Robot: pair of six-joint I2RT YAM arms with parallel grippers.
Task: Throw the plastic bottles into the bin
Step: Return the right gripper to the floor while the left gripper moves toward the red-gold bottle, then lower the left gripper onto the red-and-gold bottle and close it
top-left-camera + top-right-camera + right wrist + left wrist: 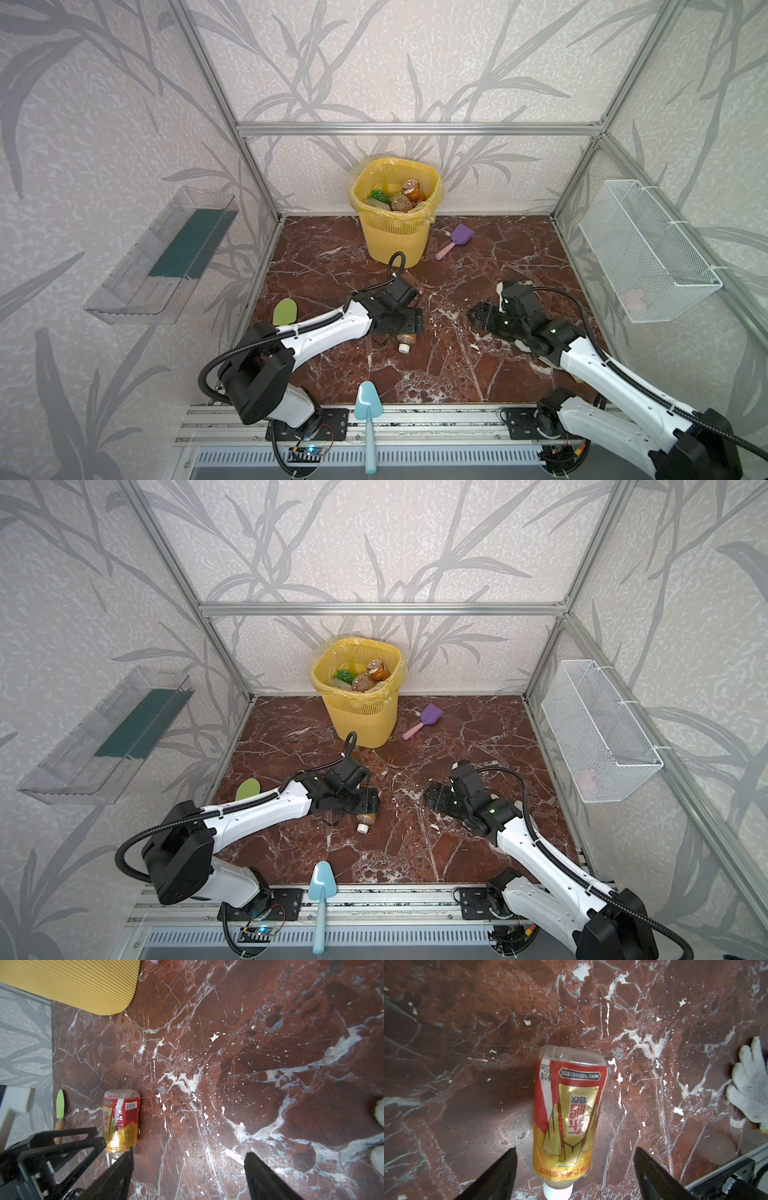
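step: grab lying bottle [566, 1109] | left fingers [505, 1167]: apart, empty, flanking cap end | right fingers [261, 1174]: apart, empty | tip: advance to label middle, lower, squeeze gently, avoid rolling

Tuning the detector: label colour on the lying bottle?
Red and gold; the bottle shows best in the left wrist view.

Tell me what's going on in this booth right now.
Two robot arms are clearing plastic bottles into the yellow bin, which already holds several bottles. The left hand is open, with its fingers on either side of a red-and-gold labelled bottle. That bottle lies on the marble floor and is not yet gripped. The right hand is open over bare floor, holding nothing.
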